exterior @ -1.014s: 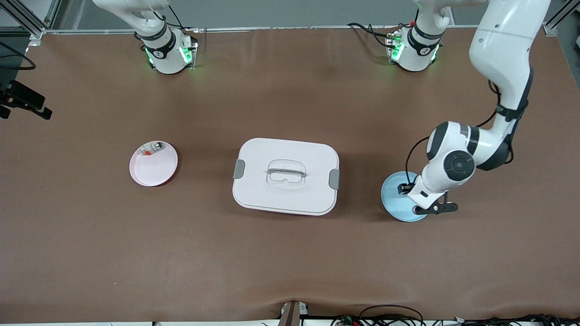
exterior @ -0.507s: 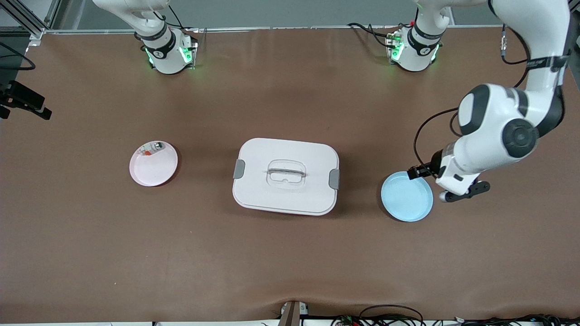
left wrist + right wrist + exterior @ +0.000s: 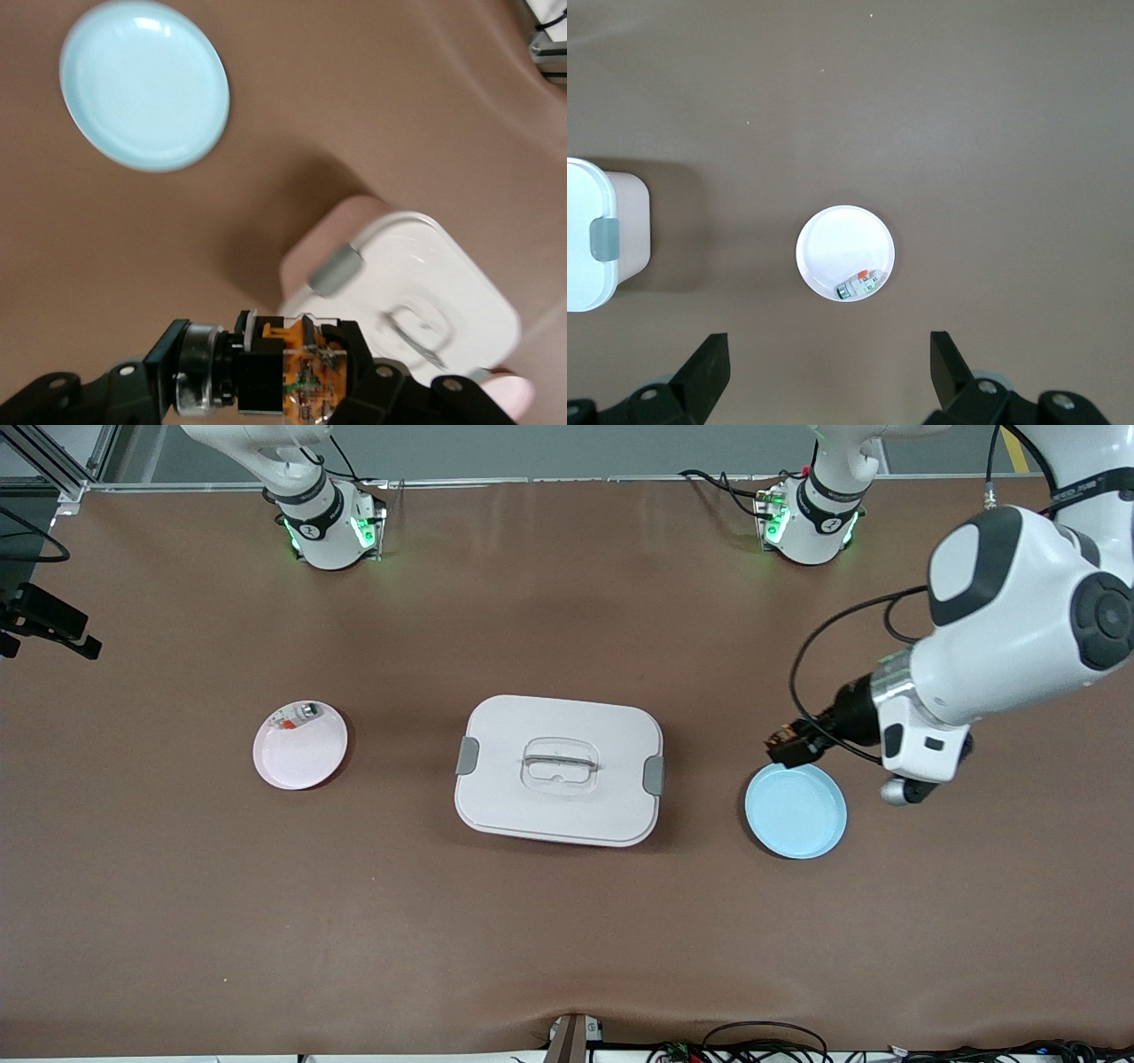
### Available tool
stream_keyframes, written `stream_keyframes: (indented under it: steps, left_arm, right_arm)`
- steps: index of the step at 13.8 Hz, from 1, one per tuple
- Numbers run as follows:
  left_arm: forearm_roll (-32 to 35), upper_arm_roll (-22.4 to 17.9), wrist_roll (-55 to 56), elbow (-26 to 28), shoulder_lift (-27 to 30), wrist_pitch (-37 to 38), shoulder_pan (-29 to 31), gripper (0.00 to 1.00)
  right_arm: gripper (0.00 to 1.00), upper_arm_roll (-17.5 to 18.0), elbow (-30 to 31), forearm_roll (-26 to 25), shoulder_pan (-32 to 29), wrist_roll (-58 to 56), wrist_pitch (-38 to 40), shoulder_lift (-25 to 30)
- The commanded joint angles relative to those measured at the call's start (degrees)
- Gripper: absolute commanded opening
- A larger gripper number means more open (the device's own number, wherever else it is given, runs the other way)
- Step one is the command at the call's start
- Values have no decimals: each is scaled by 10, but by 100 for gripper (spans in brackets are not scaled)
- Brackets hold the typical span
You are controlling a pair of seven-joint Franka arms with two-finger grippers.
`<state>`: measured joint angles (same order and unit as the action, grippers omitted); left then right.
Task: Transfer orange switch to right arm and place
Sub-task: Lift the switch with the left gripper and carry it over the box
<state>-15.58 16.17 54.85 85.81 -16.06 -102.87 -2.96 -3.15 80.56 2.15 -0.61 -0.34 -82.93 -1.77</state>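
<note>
The orange switch [image 3: 789, 742], a tiny black part with an orange end, is gripped in my left gripper [image 3: 795, 745]. It hangs in the air over the table beside the rim of the blue plate [image 3: 796, 812]. In the left wrist view the switch [image 3: 306, 379] sits between the black fingers of the left gripper [image 3: 266, 390], and the bare blue plate [image 3: 144, 84] lies below. My right gripper [image 3: 828, 354] is open and empty, high above the pink plate [image 3: 842, 241]. It is at the left edge of the front view.
A white lidded box [image 3: 558, 771] stands mid-table and shows in the left wrist view [image 3: 416, 292]. The pink plate [image 3: 301, 751] lies toward the right arm's end of the table and holds a whitish-silver part with a red-orange patch [image 3: 297, 715], also in the right wrist view [image 3: 859, 285].
My left gripper has risen off the blue plate with the switch in it, and the arm has swung up. The plate is now bare. The right arm has not moved.
</note>
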Motion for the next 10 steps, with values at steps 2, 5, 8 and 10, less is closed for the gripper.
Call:
stream_keyframes:
  steps: [2,5,8,10]
  left_arm:
    - [-9,17,163,-42,-18,-15,-44,35]
    - [-9,16,315,-42,-21,-77,-97,35]
    - [-7,16,471,-42,-37,-121,-136,35]
    - [-9,17,538,-42,-39,-150,-153,35]
  right_arm:
    - [100,1,12,0,-11,-5,-3,10]
    - [100,1,11,0,-11,-5,-7,9]
    - [100,1,7,0,-11,-5,-11,7]
    - [100,2,6,-11,-8,-8,-7,8]
